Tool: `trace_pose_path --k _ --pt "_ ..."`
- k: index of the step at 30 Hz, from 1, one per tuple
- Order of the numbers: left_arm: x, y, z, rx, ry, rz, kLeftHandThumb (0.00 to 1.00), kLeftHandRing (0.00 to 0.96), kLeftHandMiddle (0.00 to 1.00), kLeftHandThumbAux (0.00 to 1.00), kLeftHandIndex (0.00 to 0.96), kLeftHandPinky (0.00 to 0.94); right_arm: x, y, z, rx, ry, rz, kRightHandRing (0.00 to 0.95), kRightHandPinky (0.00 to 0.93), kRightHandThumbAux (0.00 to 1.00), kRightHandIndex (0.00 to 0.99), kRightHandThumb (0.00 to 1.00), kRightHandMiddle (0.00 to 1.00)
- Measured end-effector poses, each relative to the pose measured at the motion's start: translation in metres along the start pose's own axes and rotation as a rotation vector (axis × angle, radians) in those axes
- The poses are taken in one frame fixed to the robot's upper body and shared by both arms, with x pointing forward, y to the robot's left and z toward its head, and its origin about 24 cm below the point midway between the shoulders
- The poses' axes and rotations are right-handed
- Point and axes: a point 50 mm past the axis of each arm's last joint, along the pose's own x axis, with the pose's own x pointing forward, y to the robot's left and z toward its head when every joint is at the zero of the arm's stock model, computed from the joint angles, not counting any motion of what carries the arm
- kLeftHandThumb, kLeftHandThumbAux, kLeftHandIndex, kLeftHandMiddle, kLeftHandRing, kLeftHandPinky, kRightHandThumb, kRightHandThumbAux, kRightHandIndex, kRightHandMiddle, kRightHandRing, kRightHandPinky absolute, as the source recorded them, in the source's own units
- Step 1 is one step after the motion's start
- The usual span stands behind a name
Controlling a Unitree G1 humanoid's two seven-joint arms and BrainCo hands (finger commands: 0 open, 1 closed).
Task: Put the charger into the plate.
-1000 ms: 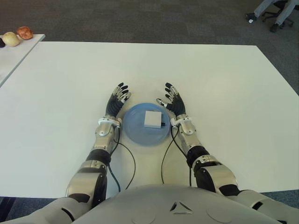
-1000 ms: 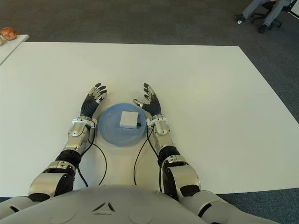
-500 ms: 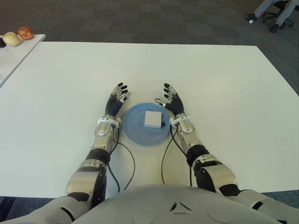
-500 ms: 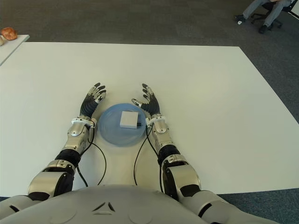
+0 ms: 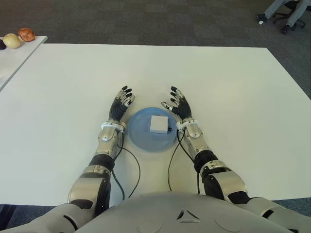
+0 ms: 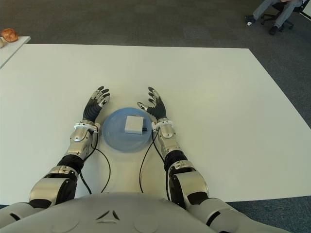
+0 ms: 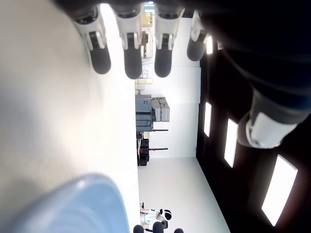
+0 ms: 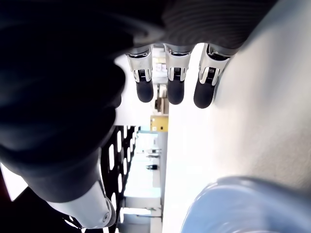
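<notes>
A white square charger (image 5: 158, 124) with a short black plug lies inside the round blue plate (image 5: 141, 137) on the white table (image 5: 233, 87). My left hand (image 5: 121, 103) shows just left of the plate, fingers stretched out and holding nothing. My right hand (image 5: 177, 103) shows just right of the plate, fingers likewise spread and empty. The left wrist view shows straight fingertips (image 7: 131, 60) and a part of the plate's rim (image 7: 73, 204). In the right wrist view the fingertips (image 8: 175, 87) are straight too, with the plate's edge (image 8: 233, 204) nearby.
Black cables (image 5: 131, 165) run from both wrists back toward my body. A second white table (image 5: 14, 53) at the far left carries a few small round items (image 5: 19, 36). An office chair and a person's legs (image 5: 286, 12) are at the far right on the dark carpet.
</notes>
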Motion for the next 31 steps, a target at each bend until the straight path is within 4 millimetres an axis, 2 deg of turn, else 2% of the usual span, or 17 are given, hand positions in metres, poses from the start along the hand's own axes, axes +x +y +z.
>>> trace_pose_path --k 12,31 --pt "0.000 0.004 0.000 0.000 0.000 0.011 0.000 0.140 0.149 0.510 0.090 0.154 -0.003 -0.006 -0.003 -0.027 -0.027 -0.057 0.114 0.117 0.896 0.176 0.000 0.139" --pt "-0.007 0.022 0.000 0.001 -0.013 0.056 0.000 0.174 0.174 0.504 0.087 0.194 -0.006 -0.017 -0.001 -0.068 -0.081 -0.071 0.099 0.108 0.913 0.169 0.000 0.123"
